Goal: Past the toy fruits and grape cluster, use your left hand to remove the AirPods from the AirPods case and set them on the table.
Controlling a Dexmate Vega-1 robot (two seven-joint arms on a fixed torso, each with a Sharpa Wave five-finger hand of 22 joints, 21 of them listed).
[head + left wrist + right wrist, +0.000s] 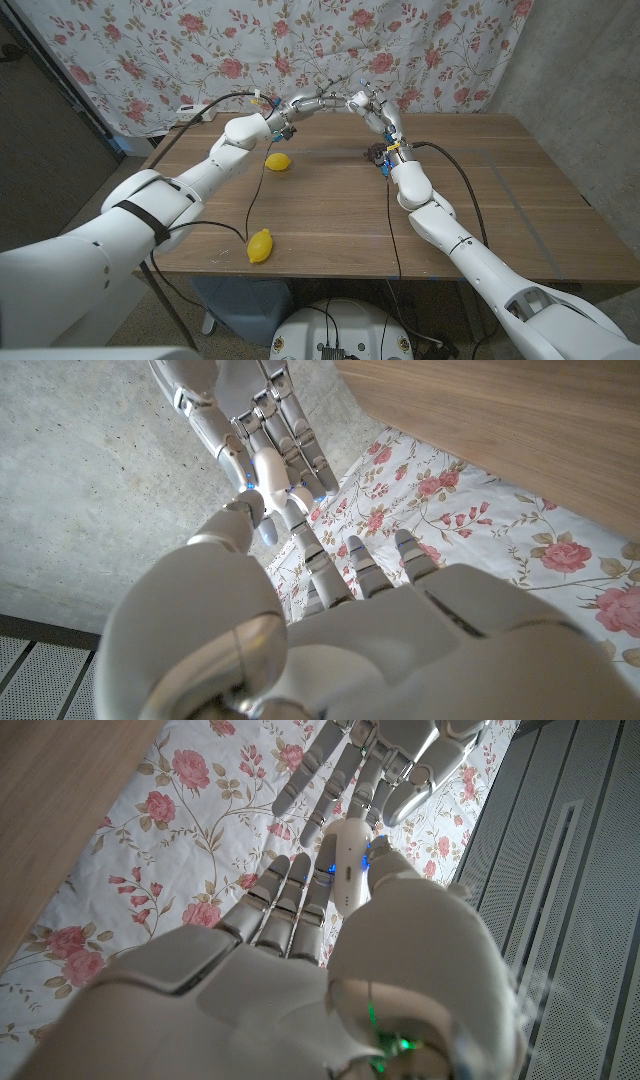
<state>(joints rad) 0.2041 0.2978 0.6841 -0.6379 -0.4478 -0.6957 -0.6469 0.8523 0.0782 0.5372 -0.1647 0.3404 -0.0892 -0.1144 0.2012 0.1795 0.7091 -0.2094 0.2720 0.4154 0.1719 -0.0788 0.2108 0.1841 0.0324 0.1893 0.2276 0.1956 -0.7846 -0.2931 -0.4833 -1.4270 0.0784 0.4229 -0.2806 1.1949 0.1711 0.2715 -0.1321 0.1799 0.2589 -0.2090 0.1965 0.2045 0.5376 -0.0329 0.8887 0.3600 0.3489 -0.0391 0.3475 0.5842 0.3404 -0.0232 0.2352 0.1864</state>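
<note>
Both hands are raised above the far middle of the table and meet fingertip to fingertip. My right hand holds the small white AirPods case between its thumb and fingers; the case is also seen in the left wrist view. My left hand reaches in from the other side, with its thumb and a finger close together at the case's end. The left hand's other fingers are spread. Whether it pinches an AirPod is hidden. No AirPod is seen on the table.
One yellow toy lemon lies below the left forearm, another near the front edge. A dark grape cluster sits by the right wrist, partly hidden. A floral cloth hangs behind the wooden table.
</note>
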